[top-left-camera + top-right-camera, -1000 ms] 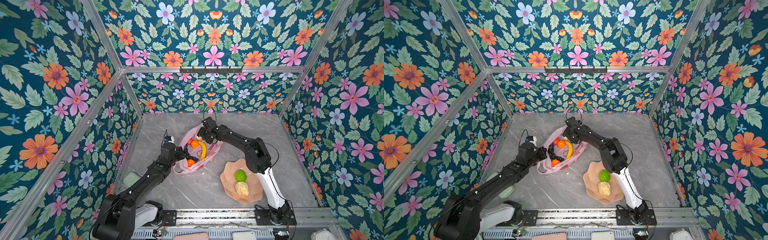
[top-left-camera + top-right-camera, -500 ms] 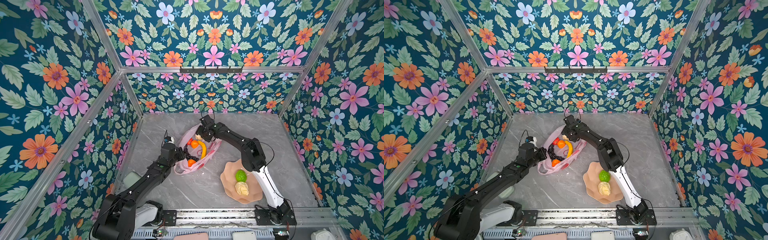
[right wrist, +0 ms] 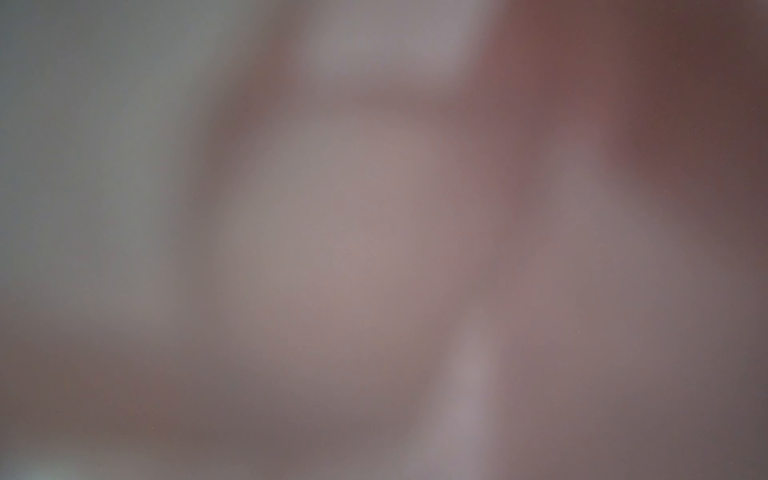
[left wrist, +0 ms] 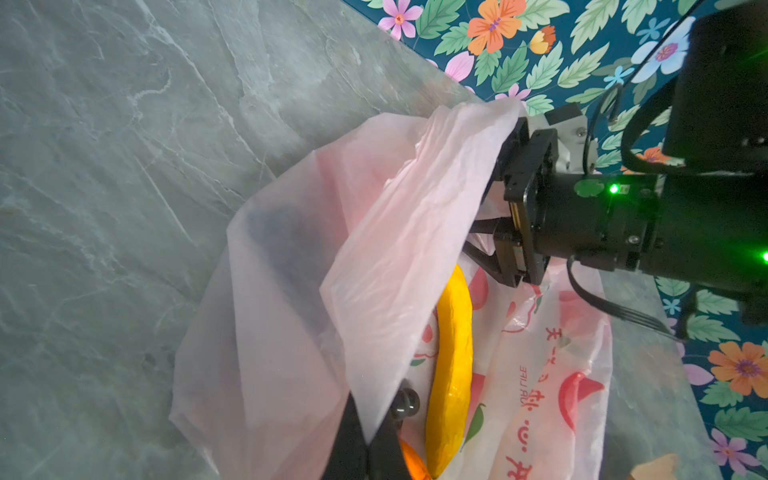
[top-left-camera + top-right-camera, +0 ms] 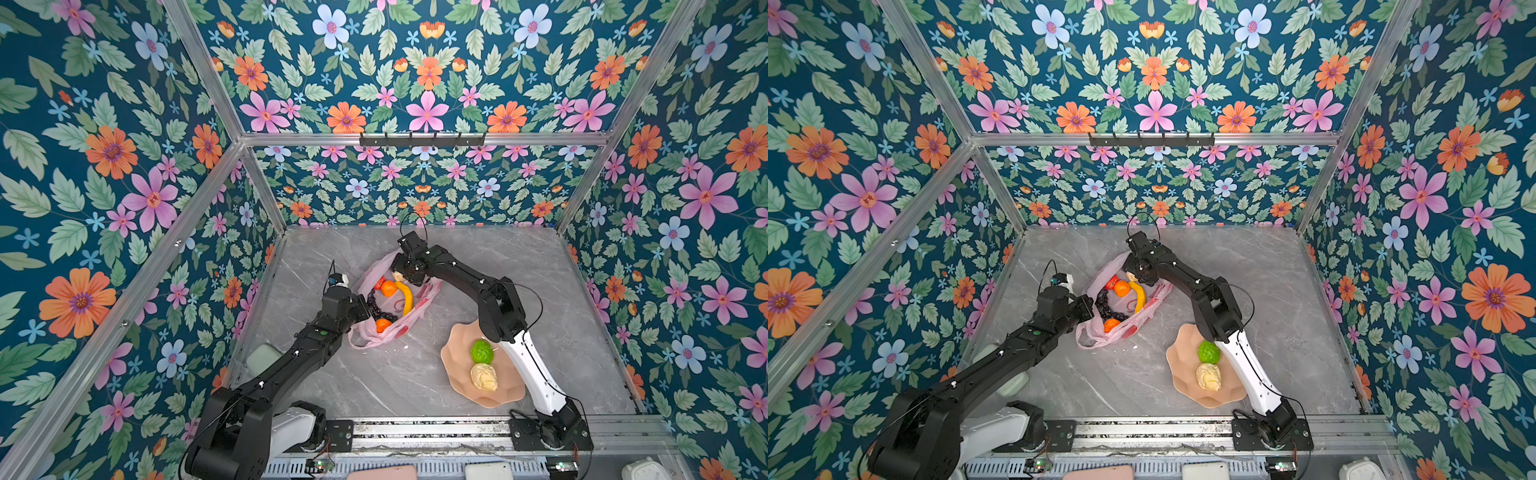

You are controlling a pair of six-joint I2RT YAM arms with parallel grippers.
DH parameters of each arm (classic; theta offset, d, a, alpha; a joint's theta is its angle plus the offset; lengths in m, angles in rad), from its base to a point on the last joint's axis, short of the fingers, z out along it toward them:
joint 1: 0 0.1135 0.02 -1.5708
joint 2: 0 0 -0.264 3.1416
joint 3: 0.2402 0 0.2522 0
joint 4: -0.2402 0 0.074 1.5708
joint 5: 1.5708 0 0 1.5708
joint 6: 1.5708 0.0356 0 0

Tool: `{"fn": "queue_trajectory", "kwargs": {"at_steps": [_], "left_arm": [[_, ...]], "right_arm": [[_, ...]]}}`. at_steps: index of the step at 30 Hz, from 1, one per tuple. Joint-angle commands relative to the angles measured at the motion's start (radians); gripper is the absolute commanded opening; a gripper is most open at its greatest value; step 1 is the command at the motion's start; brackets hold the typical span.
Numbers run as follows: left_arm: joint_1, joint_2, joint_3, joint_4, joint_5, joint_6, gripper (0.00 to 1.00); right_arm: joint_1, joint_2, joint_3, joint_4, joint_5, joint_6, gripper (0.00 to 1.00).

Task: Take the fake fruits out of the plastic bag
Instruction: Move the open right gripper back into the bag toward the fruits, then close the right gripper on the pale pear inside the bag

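Note:
The pink plastic bag (image 5: 371, 336) (image 5: 1096, 332) lies open on the grey table. My left gripper (image 5: 365, 309) (image 4: 368, 440) is shut on its near edge and holds the film (image 4: 395, 232) up. Inside lie a banana (image 5: 406, 297) (image 4: 451, 365), a grape bunch (image 5: 380, 307), two oranges (image 5: 388, 288) (image 5: 382, 325), a red fruit (image 5: 379, 283) and a cream lump (image 5: 398, 276). My right gripper (image 5: 402, 272) (image 5: 1136, 272) is in the bag's far mouth beside the cream lump. Its fingers (image 4: 490, 264) are spread, tips hidden behind film. The right wrist view is blurred pink.
A peach plate (image 5: 457, 374) (image 5: 1183, 374) at the front right carries a green fruit (image 5: 481, 351) and a cream lump (image 5: 483, 376); the right arm (image 5: 498, 307) passes above its far edge. A pale green object (image 5: 264, 357) sits at the front left. Floral walls enclose the table.
My right arm has reached a little further left into the bag's mouth and its fingers have spread slightly wider. The left gripper has kept its hold on the bag's edge.

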Motion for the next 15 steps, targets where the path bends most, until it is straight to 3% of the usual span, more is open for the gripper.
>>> {"fn": "queue_trajectory", "kwargs": {"at_steps": [1, 15], "left_arm": [[-0.001, -0.003, -0.001, 0.003, -0.008, 0.002, 0.00], [0.000, 0.008, 0.001, 0.015, -0.005, -0.002, 0.00]], "right_arm": [[0.000, -0.008, 0.004, -0.028, 0.011, -0.015, 0.76], [0.017, -0.127, -0.147, 0.053, -0.017, -0.040, 0.70]]}}
